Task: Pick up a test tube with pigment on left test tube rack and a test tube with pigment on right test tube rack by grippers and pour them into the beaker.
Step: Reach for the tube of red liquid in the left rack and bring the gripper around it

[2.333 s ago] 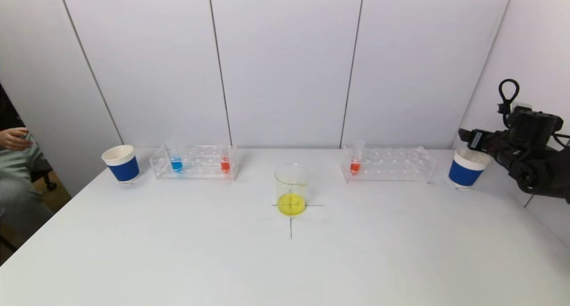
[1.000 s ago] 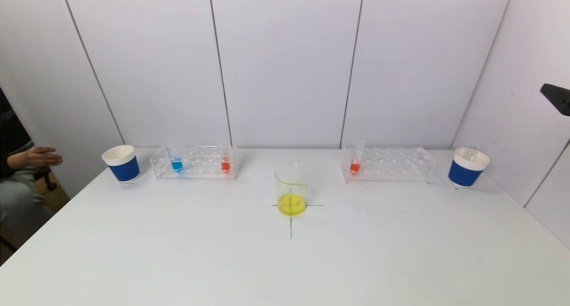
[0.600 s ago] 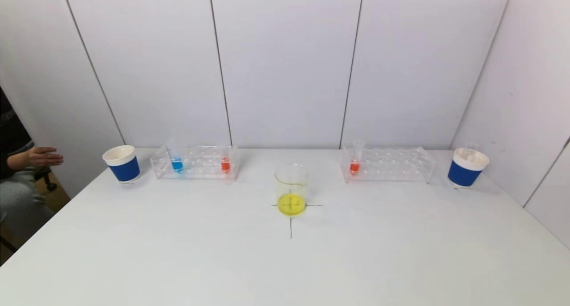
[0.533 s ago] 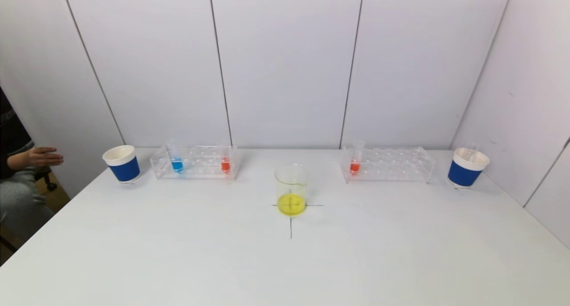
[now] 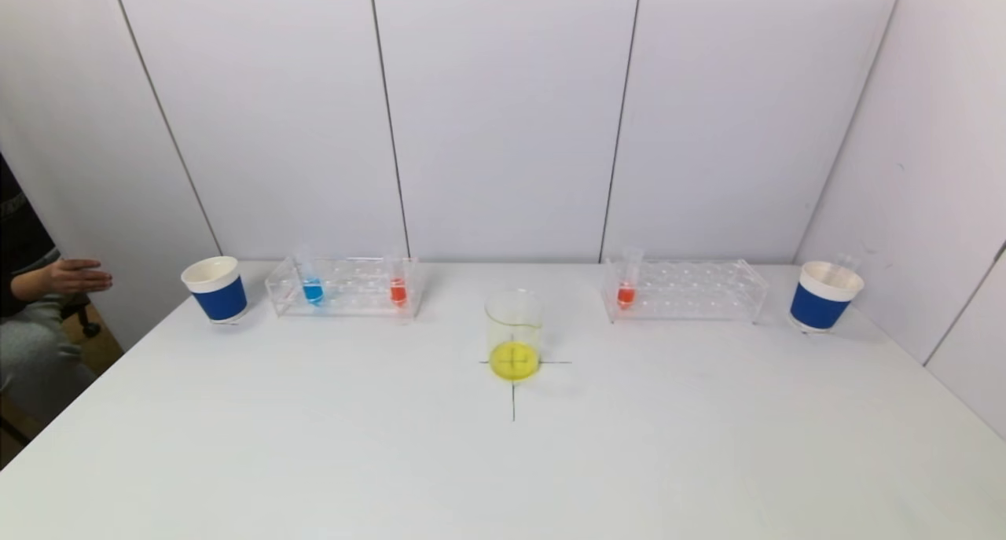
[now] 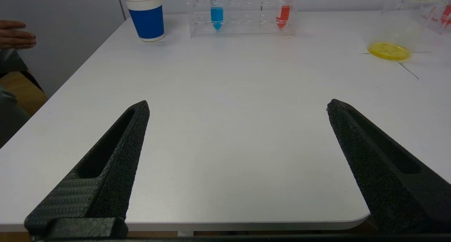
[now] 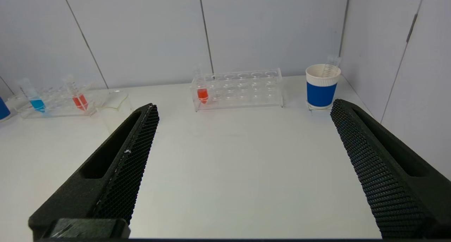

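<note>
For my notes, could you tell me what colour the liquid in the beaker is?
Yellow: a shallow layer at the bottom of the beaker, clearest in the head view.

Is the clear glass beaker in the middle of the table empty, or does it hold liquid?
Not empty: the clear glass beaker stands upright on the black cross mark with a shallow yellow layer at its bottom; the rest of it is clear.

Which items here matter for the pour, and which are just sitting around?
Job: left rack with blue tube and red tube; right rack with red tube; beaker; right blue cup with empty tube.
Idle: left blue cup.
</note>
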